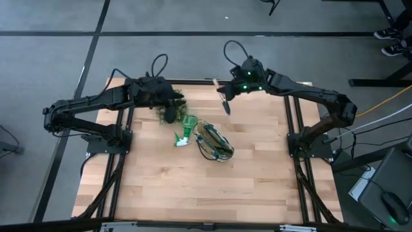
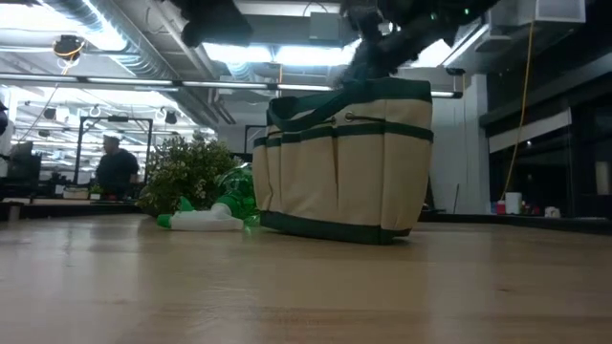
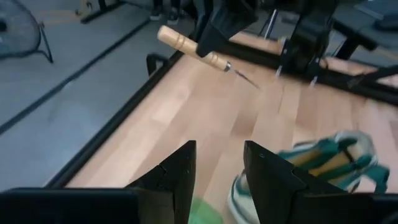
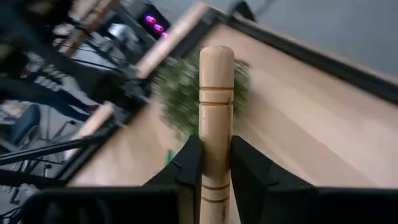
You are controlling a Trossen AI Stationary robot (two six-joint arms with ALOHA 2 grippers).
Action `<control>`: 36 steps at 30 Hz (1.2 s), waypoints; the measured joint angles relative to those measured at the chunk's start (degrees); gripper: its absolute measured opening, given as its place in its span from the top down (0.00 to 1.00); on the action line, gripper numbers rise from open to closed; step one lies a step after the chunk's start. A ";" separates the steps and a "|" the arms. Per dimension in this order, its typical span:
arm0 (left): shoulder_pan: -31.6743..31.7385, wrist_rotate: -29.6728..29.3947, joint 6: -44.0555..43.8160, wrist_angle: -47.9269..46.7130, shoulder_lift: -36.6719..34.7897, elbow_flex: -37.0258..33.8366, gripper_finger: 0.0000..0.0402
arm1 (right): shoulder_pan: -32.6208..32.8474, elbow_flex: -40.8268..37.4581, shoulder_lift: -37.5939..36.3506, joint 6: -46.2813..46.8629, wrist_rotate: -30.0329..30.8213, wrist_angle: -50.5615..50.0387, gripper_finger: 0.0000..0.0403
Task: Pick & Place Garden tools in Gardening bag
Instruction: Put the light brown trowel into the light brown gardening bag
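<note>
Two arms, high view: right gripper (image 1: pixel 226 90) raised over the table's (image 1: pixel 257 167) far edge, clamped on the wooden-handled tool (image 1: pixel 222 98), blade end pointing toward the gardening bag (image 1: pixel 214 142); left gripper (image 1: pixel 172 98) above the bushy plant (image 1: pixel 166 109), fingers hidden here.
Bag, high view: mid-table, mouth up, green-and-white plastic piece (image 1: pixel 182 136) just beside it on the left arm's side.
Low view: bag (image 2: pixel 344 162) upright on the wood, plastic piece (image 2: pixel 203 219) lying beside its base, plant (image 2: pixel 186 172) behind; person (image 2: pixel 117 169) far back in the room.
Left wrist view: own fingers (image 3: pixel 180 171) spread apart, gripping nothing; wooden handle (image 3: pixel 193 48) pinched by the other arm farther off; bag (image 3: pixel 329 160) nearby.
Right wrist view: fingers (image 4: pixel 189 163) pinching the wooden handle (image 4: pixel 216 106) between them; plant (image 4: pixel 186 90) beyond.
</note>
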 joint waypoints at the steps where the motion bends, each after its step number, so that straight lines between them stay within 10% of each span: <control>1: 0.00 0.00 0.00 0.68 -0.01 0.00 0.68 | 0.58 0.98 0.00 -0.49 0.01 0.46 0.86; 36: 0.00 2.40 -1.51 18.21 0.00 0.00 0.68 | 13.73 5.45 -0.02 -12.87 4.12 10.21 0.86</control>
